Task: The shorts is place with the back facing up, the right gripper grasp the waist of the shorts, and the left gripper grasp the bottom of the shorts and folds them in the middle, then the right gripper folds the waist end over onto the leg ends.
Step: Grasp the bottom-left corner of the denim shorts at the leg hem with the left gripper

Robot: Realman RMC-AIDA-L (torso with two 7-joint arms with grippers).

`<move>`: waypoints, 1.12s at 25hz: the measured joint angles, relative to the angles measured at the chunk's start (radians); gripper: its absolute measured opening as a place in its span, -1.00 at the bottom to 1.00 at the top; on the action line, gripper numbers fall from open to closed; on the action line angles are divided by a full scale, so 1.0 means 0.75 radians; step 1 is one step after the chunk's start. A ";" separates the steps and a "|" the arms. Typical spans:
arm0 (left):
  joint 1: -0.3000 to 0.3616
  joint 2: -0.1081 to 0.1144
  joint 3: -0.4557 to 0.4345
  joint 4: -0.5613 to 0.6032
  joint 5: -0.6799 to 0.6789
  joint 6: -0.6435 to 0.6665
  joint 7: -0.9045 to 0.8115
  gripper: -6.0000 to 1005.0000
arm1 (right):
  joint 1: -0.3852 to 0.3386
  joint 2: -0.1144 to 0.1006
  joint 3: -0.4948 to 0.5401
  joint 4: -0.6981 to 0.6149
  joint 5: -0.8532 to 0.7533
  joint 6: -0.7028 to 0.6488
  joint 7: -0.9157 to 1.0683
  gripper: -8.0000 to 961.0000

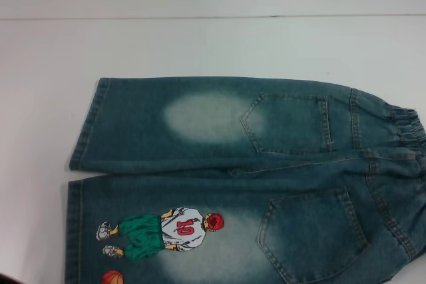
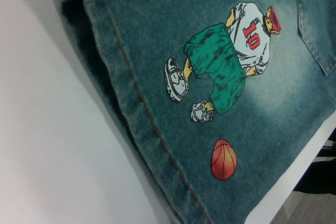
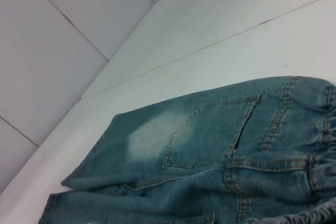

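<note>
The shorts (image 1: 246, 184) lie flat and unfolded, back side up, on a smooth white table (image 1: 200, 38), filling the head view from about 9 o'clock round to 3 o'clock and running off the frame at 6 o'clock. The cloth is a heavy blue-green washed denim with a visible twill weave and pale, cloudy faded patches on each leg. The waist of the shorts (image 1: 406, 131) sits at 3 o'clock, a narrow, darker band gathered into ruffles by elastic, with the two five-sided back pockets (image 1: 289, 124) just beside it, outlined in tan double stitching. The bottom of the shorts (image 1: 83, 157) points toward 9 o'clock: two wide, straight hems with parallel rows of stitching, the legs lying side by side and touching. On the nearer leg a cartoon basketball player print (image 1: 163, 231) wears a white shirt bearing a red "10" and green shorts; an orange ball (image 1: 112, 277) lies close by, toward the hem. Neither the left gripper nor the right gripper appears in any view, so their fingers cannot be judged.
</note>
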 joint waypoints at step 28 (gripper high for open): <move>-0.014 -0.002 0.002 -0.031 -0.009 0.004 0.006 0.50 | 0.001 0.000 0.002 0.000 0.000 0.000 0.000 -0.82</move>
